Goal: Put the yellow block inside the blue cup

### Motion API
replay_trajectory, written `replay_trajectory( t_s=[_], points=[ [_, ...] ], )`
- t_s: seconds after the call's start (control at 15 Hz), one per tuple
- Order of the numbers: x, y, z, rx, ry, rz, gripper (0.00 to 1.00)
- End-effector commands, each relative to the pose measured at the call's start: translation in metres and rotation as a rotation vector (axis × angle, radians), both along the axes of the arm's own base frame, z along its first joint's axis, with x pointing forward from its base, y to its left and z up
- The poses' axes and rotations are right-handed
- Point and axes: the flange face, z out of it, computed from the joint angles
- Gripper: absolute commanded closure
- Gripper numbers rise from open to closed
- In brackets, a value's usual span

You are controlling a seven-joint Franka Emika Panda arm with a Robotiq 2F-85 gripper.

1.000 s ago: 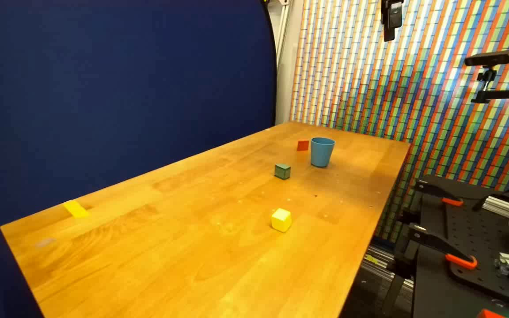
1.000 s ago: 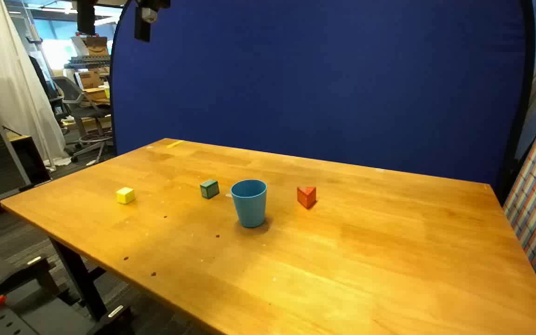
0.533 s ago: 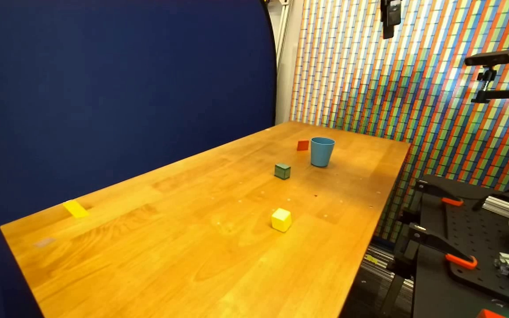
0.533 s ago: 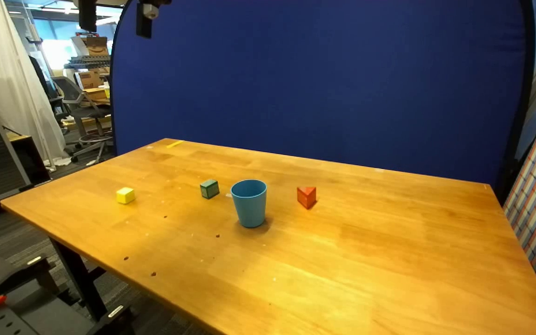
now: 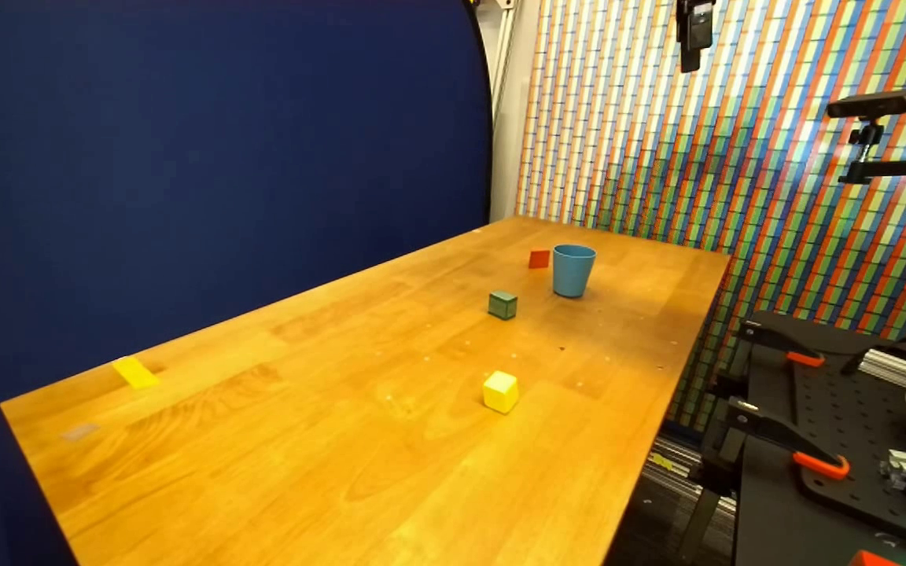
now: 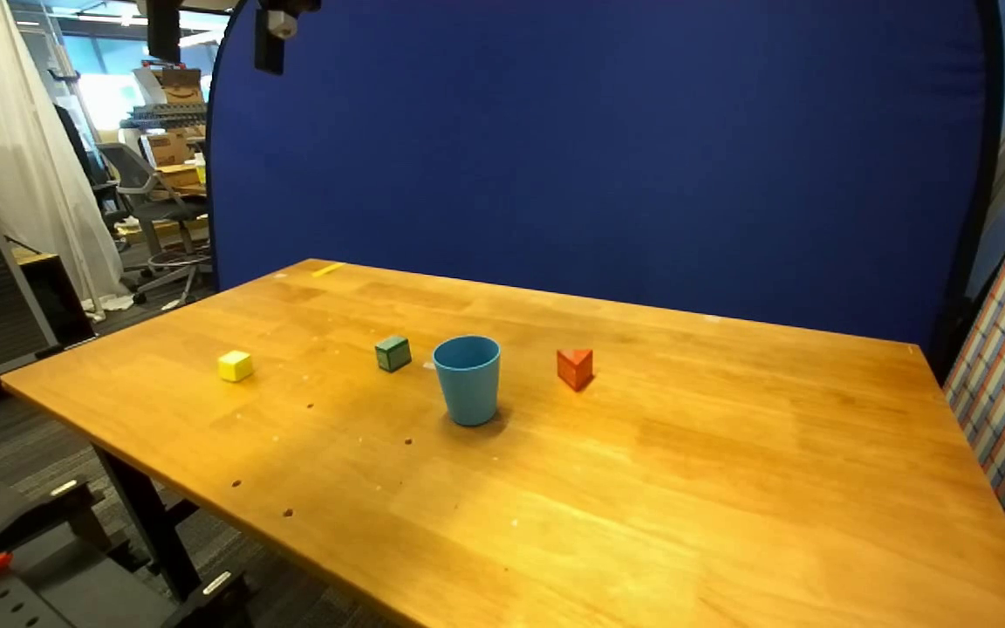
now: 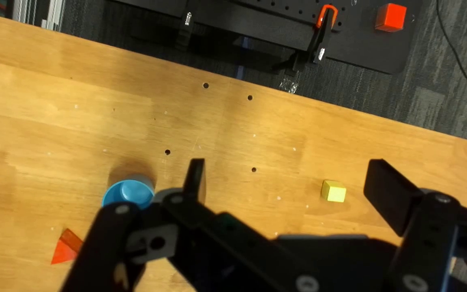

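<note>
Yellow block (image 5: 501, 392) sits on table (image 6: 686, 506), well apart from blue cup (image 6: 470, 392), jaws spread wide with nothing held; grasp, carry and release apparently all to come.

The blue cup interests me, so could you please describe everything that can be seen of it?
The blue cup is plain, smooth and plastic-looking, with no handle in view and a round open rim wider than its base. It stands upright on the wooden table, touching nothing else. In an exterior view it appears between the green block and the red triangular block. The wrist view shows only part of its interior, with no object visible inside.
</note>
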Motion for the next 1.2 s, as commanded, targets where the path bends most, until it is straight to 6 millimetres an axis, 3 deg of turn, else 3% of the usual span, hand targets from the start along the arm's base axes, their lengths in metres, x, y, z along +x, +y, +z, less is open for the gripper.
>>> replay_trajectory(
  t_s=[0.0,0.27,0.53,0.67,0.93,1.13],
  points=[
    [0.035,0.019,-0.051,-0.018,0.027,0.029,0.00],
    [0.071,0.066,-0.136,-0.034,0.077,0.143,0.00],
    [0.098,0.135,-0.229,-0.051,0.089,0.266,0.00],
    [0.106,0.165,-0.263,-0.050,0.080,0.314,0.00],
    [0.111,0.215,-0.307,-0.023,0.091,0.383,0.00],
    [0.113,0.239,-0.316,0.009,0.101,0.411,0.00]
  ],
)
